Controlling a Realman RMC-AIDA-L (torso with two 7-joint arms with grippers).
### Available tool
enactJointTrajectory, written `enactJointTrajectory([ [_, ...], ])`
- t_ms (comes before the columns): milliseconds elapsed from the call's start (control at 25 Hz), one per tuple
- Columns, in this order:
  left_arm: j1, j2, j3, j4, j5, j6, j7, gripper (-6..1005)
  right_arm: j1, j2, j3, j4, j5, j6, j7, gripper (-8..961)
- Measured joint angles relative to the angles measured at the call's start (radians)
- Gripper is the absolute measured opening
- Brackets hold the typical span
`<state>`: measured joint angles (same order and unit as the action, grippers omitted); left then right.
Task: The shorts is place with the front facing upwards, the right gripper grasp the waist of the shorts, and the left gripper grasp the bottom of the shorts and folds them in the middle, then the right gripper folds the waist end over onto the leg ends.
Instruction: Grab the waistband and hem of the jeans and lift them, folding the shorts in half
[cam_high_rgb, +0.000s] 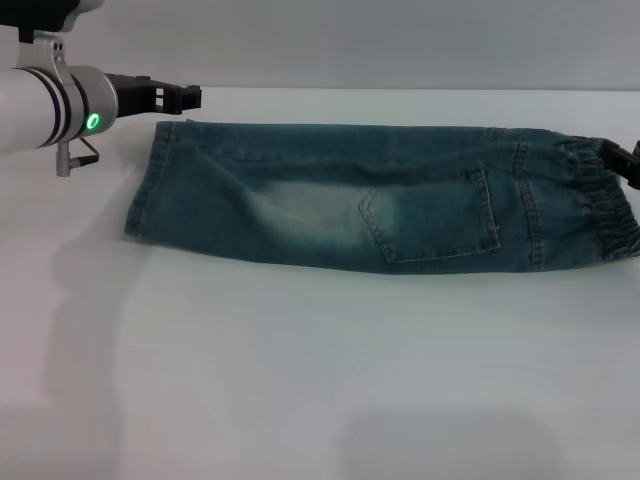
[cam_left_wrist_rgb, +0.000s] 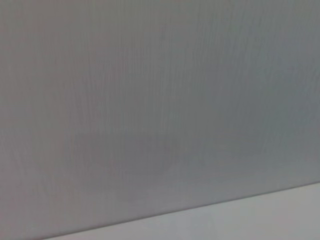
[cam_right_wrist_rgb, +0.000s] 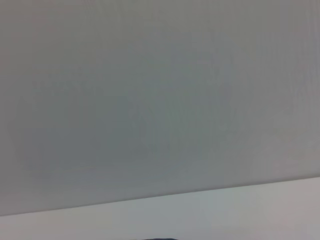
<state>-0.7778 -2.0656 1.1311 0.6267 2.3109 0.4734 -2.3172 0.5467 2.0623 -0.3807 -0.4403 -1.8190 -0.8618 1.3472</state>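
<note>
The shorts (cam_high_rgb: 380, 200) lie flat across the table in the head view, doubled lengthwise, with a stitched pocket and a pale faded patch on top. The leg ends (cam_high_rgb: 148, 185) point left and the ruffled waist (cam_high_rgb: 605, 205) points right. My left gripper (cam_high_rgb: 190, 97) hovers just beyond the far corner of the leg ends, off the cloth and holding nothing. Only the dark tip of my right gripper (cam_high_rgb: 630, 160) shows, at the right edge against the far side of the waist. Neither wrist view shows the shorts or any fingers.
The white table (cam_high_rgb: 320, 380) stretches in front of the shorts, and a grey wall (cam_high_rgb: 400, 40) stands behind. Both wrist views show only that wall (cam_left_wrist_rgb: 160, 100) and a strip of table (cam_right_wrist_rgb: 225, 210).
</note>
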Motion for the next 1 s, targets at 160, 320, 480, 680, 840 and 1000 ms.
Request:
enactJointTrajectory([
  [160, 0.006, 0.000, 0.001, 0.013, -0.029, 0.004, 0.000, 653, -0.010, 0.001, -0.001, -0.017, 0.001, -0.020, 0.033, 517],
  [320, 0.029, 0.001, 0.013, 0.051, -0.082, 0.006, 0.005, 748, -0.050, -0.014, -0.029, -0.104, -0.011, -0.131, 0.187, 517],
  [480, 0.081, 0.001, 0.069, 0.136, -0.155, 0.007, 0.006, 842, -0.080, -0.037, -0.065, -0.174, -0.037, -0.228, 0.311, 516],
  [680, 0.144, 0.003, 0.132, 0.250, -0.271, 0.007, 0.054, 842, -0.094, -0.091, -0.077, -0.283, -0.130, -0.392, 0.526, 513],
  [840, 0.174, 0.004, 0.153, 0.287, -0.415, 0.023, 0.150, 842, -0.057, -0.141, -0.078, -0.339, -0.303, -0.475, 0.708, 511],
  [1000, 0.195, 0.004, 0.151, 0.291, -0.639, 0.070, 0.360, 842, -0.005, -0.157, -0.079, -0.375, -0.459, -0.499, 0.786, 510],
])
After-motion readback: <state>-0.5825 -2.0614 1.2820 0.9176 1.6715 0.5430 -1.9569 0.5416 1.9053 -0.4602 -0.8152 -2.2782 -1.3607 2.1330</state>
